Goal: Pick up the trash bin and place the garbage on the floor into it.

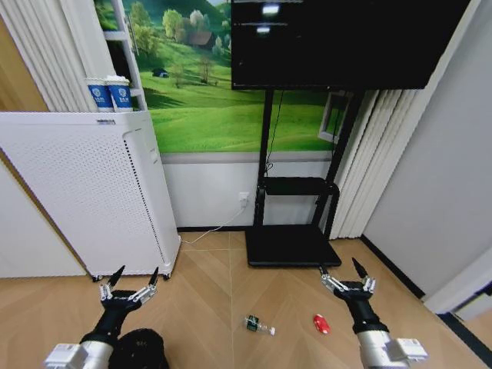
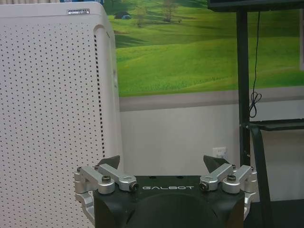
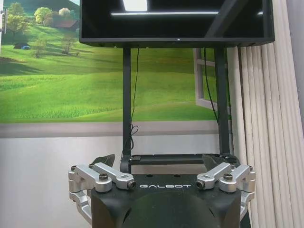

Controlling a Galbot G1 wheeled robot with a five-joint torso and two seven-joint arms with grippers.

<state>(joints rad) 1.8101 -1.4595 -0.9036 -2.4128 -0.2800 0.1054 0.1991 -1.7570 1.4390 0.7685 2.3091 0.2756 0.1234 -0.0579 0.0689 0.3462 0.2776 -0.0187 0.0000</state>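
Note:
The black wire-mesh trash bin point(image 1: 141, 347) stands on the herringbone floor point(image 1: 207, 300) at the lower left, partly behind my left arm. My left gripper point(image 1: 129, 279) is open, held up just above and beyond the bin, pointing at the wall. A clear bottle with a green label point(image 1: 257, 325) lies on the floor in the middle. A small red piece point(image 1: 321, 324) lies to its right. My right gripper point(image 1: 343, 271) is open too, raised above the floor just right of the red piece. In the wrist views both the left gripper point(image 2: 161, 164) and the right gripper point(image 3: 159, 161) hold nothing.
A tall white perforated appliance point(image 1: 84, 192) stands at the left against the wall, with two paper cups point(image 1: 108, 94) on top. A black TV stand point(image 1: 290, 231) with its flat base sits ahead at centre. Folded white panels point(image 1: 361, 169) and a grey wall close the right side.

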